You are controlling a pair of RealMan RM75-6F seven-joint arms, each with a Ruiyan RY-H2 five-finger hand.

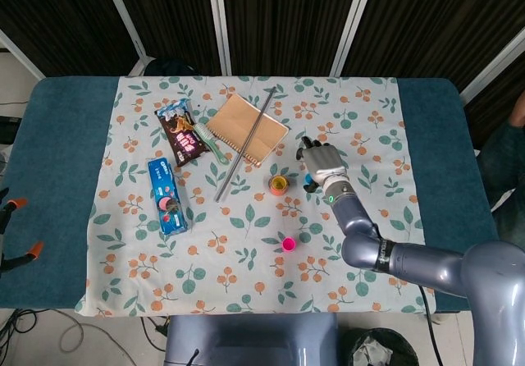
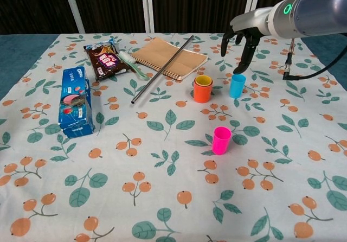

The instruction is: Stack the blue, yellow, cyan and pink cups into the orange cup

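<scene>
The orange cup (image 2: 202,93) (image 1: 279,187) stands upright mid-table with the yellow cup (image 2: 204,80) nested in it, only the yellow rim showing. Just to its right stands the cyan cup (image 2: 236,86), alone. The pink cup (image 2: 221,140) (image 1: 288,244) stands nearer the front. No separate blue cup shows. My right hand (image 2: 242,40) (image 1: 321,166) hovers above and slightly behind the cyan cup, fingers apart and pointing down, holding nothing. In the head view the hand hides the cyan cup. My left hand is out of sight in the chest view but shows at the left edge of the head view.
A brown notebook (image 2: 167,56) with a long metal rod (image 2: 161,70) across it lies behind the cups. A toothbrush (image 2: 132,63), a dark snack packet (image 2: 104,58) and a blue Oreo box (image 2: 75,102) lie at the left. A black cable (image 2: 293,76) hangs from the right arm.
</scene>
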